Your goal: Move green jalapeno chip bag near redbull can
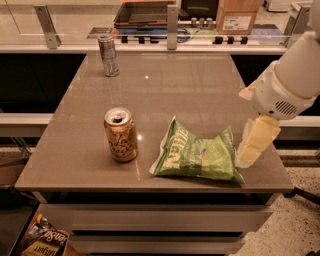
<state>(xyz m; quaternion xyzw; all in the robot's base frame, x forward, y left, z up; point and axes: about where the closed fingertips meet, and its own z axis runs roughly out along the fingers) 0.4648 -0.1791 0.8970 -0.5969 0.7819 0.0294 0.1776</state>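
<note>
The green jalapeno chip bag (197,155) lies flat near the table's front edge, right of centre, white lettering facing up. The redbull can (108,55) stands upright at the far left corner of the table, far from the bag. My gripper (251,152) hangs down from the white arm (292,80) at the table's right side, just right of the bag's right end and close to it, low over the tabletop. It holds nothing that I can see.
An open orange-gold can (120,134) stands left of the bag near the front. The grey table (175,90) has a railing and counter behind it with a cardboard box (239,15). A bag of chips lies on the floor at front left.
</note>
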